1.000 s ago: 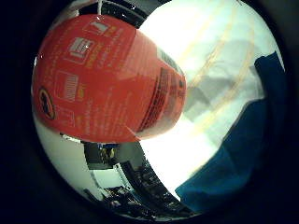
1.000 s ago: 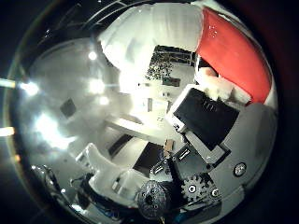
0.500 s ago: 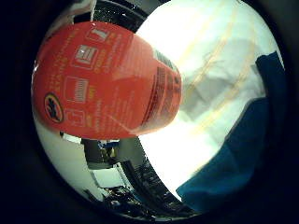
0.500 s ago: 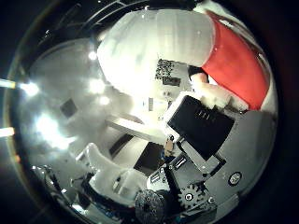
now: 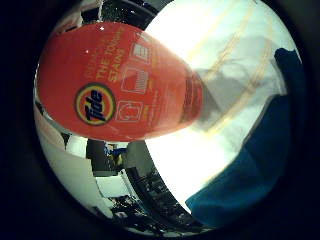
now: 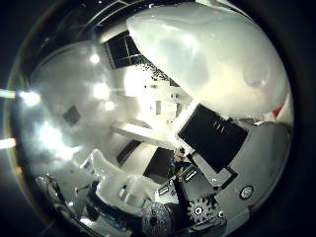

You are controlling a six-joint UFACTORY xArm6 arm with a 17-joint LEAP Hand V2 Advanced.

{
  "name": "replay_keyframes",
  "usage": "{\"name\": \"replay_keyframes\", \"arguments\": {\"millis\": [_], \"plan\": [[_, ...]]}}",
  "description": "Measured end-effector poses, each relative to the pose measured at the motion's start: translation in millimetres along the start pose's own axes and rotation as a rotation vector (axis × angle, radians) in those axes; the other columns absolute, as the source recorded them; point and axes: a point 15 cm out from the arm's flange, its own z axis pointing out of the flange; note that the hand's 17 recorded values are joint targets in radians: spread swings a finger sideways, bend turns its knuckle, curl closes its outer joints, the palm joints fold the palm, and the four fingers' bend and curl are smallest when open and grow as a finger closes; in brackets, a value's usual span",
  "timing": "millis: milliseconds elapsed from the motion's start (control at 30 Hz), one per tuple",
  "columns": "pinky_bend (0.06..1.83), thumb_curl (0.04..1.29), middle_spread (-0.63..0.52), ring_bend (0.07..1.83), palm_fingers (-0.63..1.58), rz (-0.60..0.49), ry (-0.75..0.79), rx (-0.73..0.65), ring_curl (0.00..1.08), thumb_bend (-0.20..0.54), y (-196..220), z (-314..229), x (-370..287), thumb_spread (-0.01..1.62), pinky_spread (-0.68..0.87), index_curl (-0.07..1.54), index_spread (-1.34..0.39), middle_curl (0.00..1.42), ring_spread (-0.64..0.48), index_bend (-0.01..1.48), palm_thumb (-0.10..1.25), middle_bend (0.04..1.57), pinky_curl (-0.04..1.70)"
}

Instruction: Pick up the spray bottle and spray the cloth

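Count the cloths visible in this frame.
2: a white cloth with yellow stripes beyond the orange spray bottle, and a blue cloth overlapping its edge. The bottle may hide more.

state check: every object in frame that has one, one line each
spray bottle: off the table, held close to the palm, orange body filling much of the view
white cloth: spread flat, lightly wrinkled, below the bottle
blue cloth: lying beside the white cloth, edges touching
hand: fingers curled round the bottle's white top
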Motion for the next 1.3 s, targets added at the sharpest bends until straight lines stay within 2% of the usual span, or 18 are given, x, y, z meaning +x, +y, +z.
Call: {"name": "replay_keyframes", "arguments": {"millis": [33,233,300,400,467,567,667,967,1300], "plan": [[0.85,0.6,-0.1,1.19,0.85,0.0,0.0,-0.002,0.51,-0.031,0,0,0,0.85,-0.44,0.76,-0.34,0.61,-0.17,0.17,0.79,0.93,0.78],[0.74,0.53,-0.11,1.18,0.47,-0.013,0.032,-0.038,0.53,-0.03,7,-2,3,0.96,-0.3,0.71,-0.38,0.61,-0.13,0.2,0.76,0.84,0.82],[0.67,0.5,-0.1,1.06,0.27,-0.012,0.04,-0.047,0.49,-0.03,8,-3,3,0.97,-0.14,0.67,-0.37,0.59,-0.11,0.23,0.75,0.76,0.81],[0.63,0.47,-0.06,0.91,0.11,-0.01,0.054,-0.064,0.44,-0.029,11,-4,3,0.98,0.11,0.63,-0.34,0.53,-0.06,0.24,0.73,0.63,0.78],[0.57,0.45,-0.03,0.81,0.09,-0.012,0.067,-0.079,0.39,-0.032,14,-5,5,0.98,0.26,0.58,-0.32,0.49,0.0,0.24,0.72,0.56,0.71],[0.49,0.44,-0.01,0.71,0.11,-0.014,0.075,-0.089,0.34,-0.029,16,-5,5,0.98,0.37,0.53,-0.3,0.44,0.06,0.23,0.71,0.47,0.63],[0.44,0.42,0.01,0.64,0.16,-0.003,0.077,-0.09,0.31,-0.027,16,-6,5,0.98,0.42,0.49,-0.28,0.41,0.09,0.2,0.71,0.42,0.56],[0.32,0.38,0.07,0.48,0.19,0.046,0.139,-0.124,0.25,-0.028,21,-17,9,1.01,0.42,0.4,-0.23,0.37,0.17,0.17,0.64,0.33,0.42],[0.24,0.34,0.12,0.34,0.22,0.11,0.191,-0.144,0.22,-0.028,27,-30,18,1.02,0.41,0.37,-0.17,0.35,0.2,0.18,0.59,0.25,0.35]]}}
